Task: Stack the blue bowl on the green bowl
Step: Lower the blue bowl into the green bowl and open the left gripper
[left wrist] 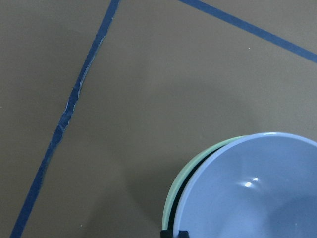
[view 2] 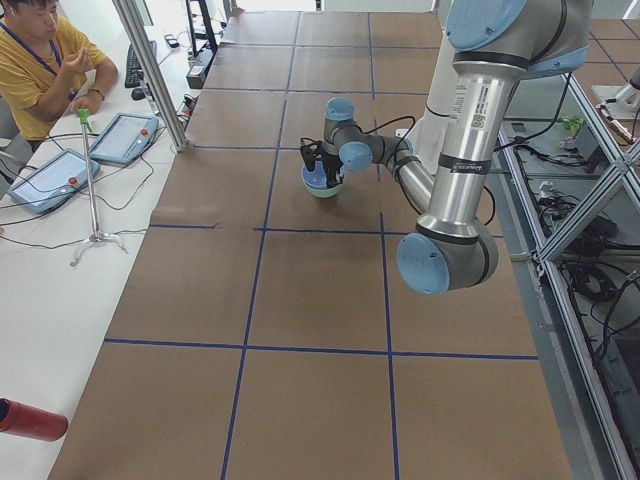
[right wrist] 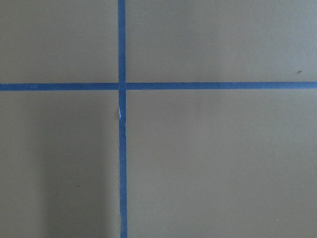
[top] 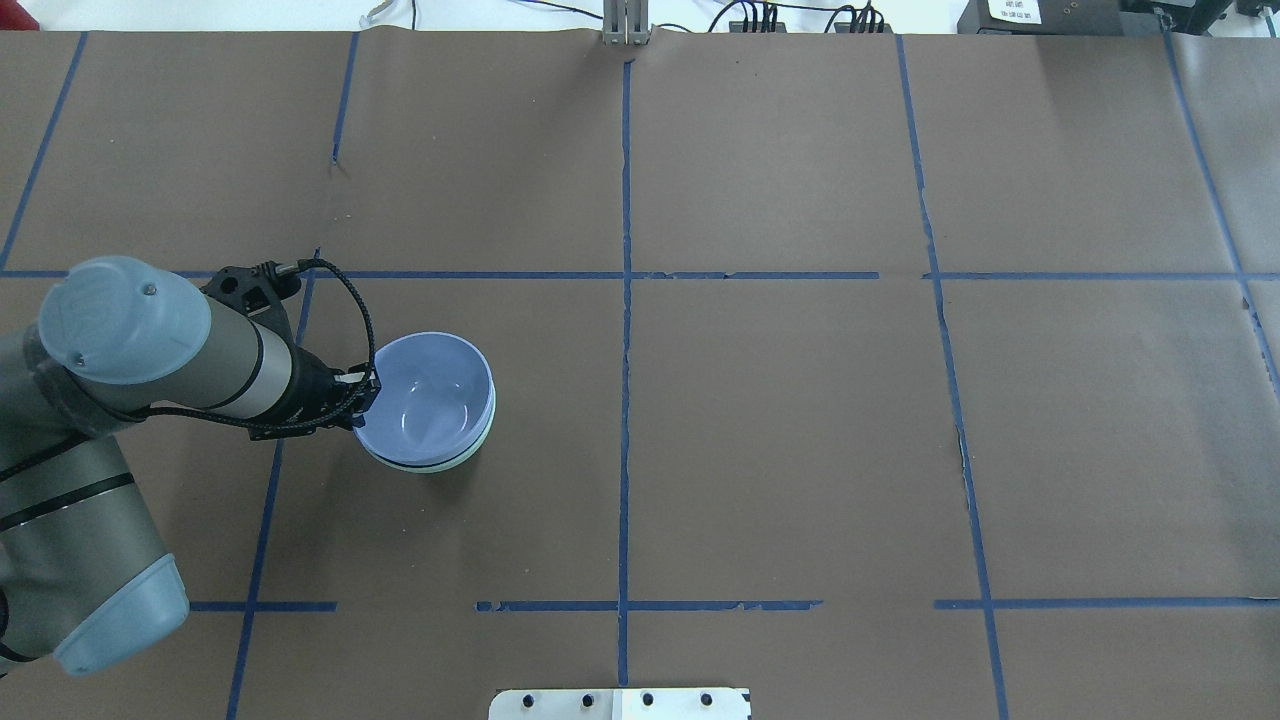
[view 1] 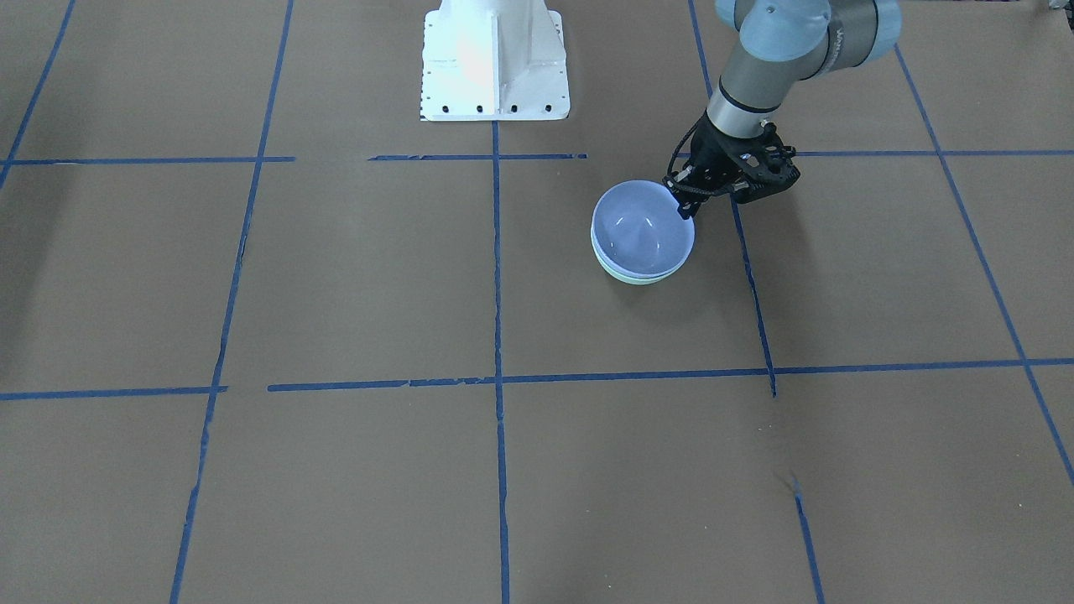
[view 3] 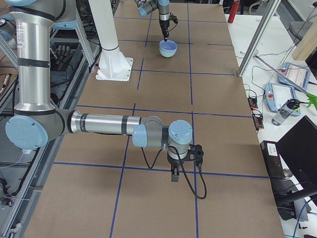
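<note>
The robot's left gripper (view 1: 688,200) clasps the near rim of the blue bowl (view 1: 642,231), its jaws drawn narrow, one on each side of the rim. The blue bowl sits inside the green bowl (view 1: 642,279) on the brown paper-covered table (view 1: 336,277). The pair stands on the robot's left half of the table, just beside a line of blue tape (view 1: 747,268) and a little way out from the white robot base (view 1: 495,63).

Only a thin mint crescent of the green bowl shows below the blue one. In the left wrist view a dark gap runs between the two rims on the gripper's side, and one black fingertip (left wrist: 174,233) shows at the picture's lower edge, against the blue bowl's wall.

The right gripper (view 3: 175,174) hangs low over a tape line well apart from the bowls. It appears only in the side view, and whether its jaws are wide or closed cannot be told. Its wrist camera shows nothing but a tape crossing.

A white label on the left arm's forearm (view 2: 481,100) carries print too small to read. An operator in a yellow shirt (view 2: 40,60) sits at the side bench by two handheld control tablets (view 2: 125,135).
</note>
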Controlling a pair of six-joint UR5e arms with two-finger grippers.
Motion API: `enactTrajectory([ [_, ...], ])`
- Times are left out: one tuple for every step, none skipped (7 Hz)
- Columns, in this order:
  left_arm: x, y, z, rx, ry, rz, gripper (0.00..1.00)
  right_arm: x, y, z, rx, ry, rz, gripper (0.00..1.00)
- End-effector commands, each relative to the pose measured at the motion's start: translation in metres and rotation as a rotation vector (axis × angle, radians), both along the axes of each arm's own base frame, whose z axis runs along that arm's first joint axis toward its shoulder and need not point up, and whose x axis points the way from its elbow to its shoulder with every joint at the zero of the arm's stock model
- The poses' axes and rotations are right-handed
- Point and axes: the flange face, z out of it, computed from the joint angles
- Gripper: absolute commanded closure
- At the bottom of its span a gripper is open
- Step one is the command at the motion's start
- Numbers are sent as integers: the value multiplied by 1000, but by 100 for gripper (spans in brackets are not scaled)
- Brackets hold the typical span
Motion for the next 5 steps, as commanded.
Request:
enactTrajectory([
  [4, -2, 8, -6, -14, 4, 68, 0, 0, 0, 0, 0, 0, 0],
  [4, -2, 8, -6, -14, 4, 23, 0, 0, 0, 0, 0, 0, 0],
  [1, -1, 5, -4, -6, 6, 0, 0, 0, 0, 0, 0, 0, 0],
  [-7, -1, -4, 9, 12, 5, 0, 0, 0, 0, -1, 0, 0, 0],
  [-18, -4, -11, 77, 16, 41, 0, 0, 0, 0, 0, -1, 0, 0],
])
